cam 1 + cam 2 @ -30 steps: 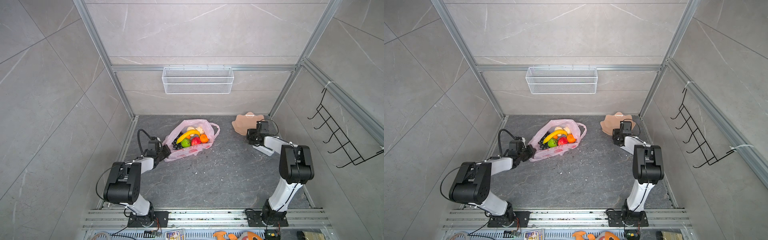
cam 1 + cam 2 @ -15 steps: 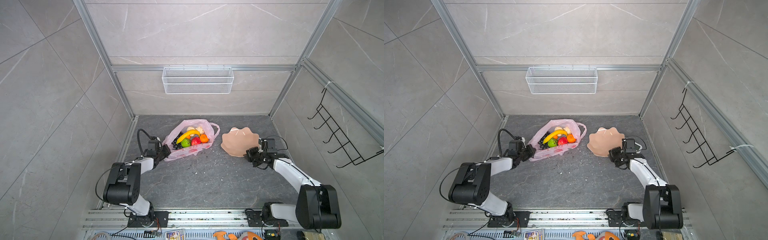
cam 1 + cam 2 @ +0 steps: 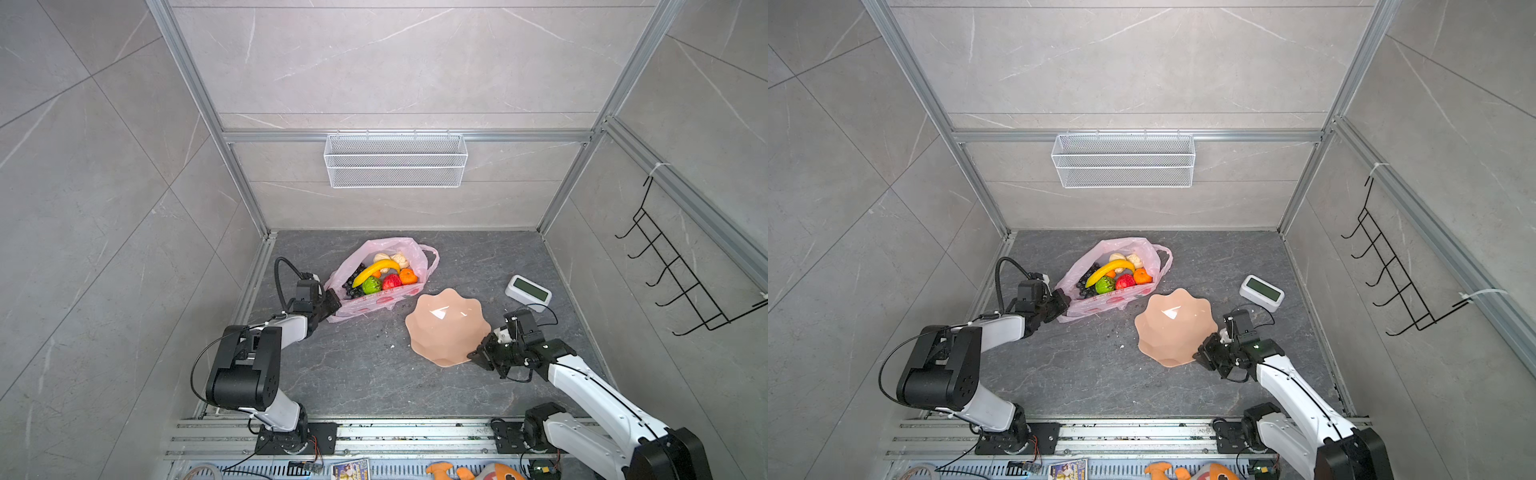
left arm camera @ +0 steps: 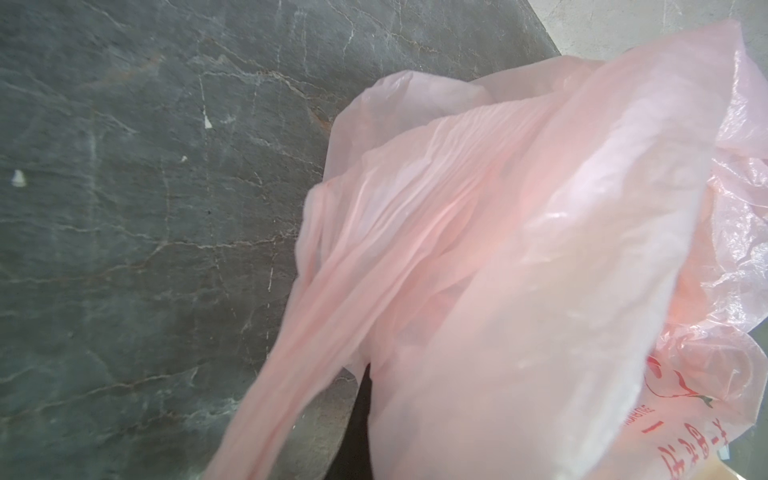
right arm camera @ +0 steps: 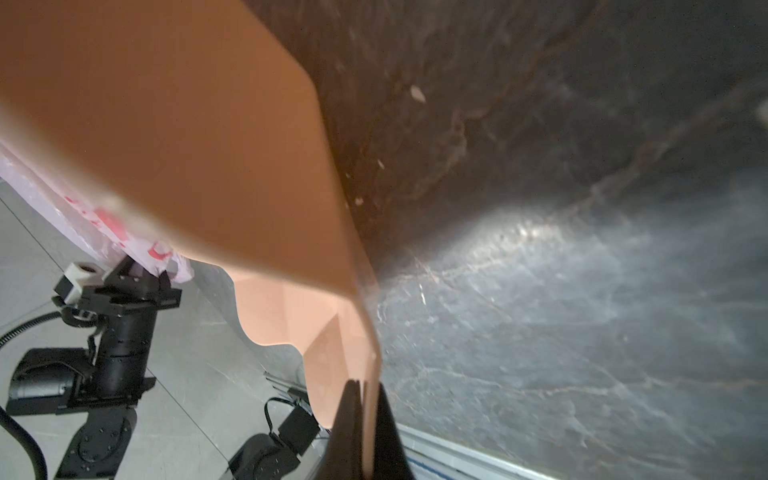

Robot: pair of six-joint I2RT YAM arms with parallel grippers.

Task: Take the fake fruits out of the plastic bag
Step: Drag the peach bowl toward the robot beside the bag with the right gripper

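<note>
The left gripper (image 3: 333,301) pinched a corner of the plastic bag (image 3: 376,302); the fake fruits (image 3: 382,275) lay inside, toward two o'clock from it; the farther right gripper (image 3: 478,354) clamped the peach dish (image 3: 432,336).

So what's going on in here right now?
Two robot arms are getting ready to unpack fruit. The left gripper is shut on a corner of the plastic bag, and the fake fruits all lie inside it. The right gripper pinches the rim of the peach dish, holding it close to the bag. No fruit is out yet.
</note>
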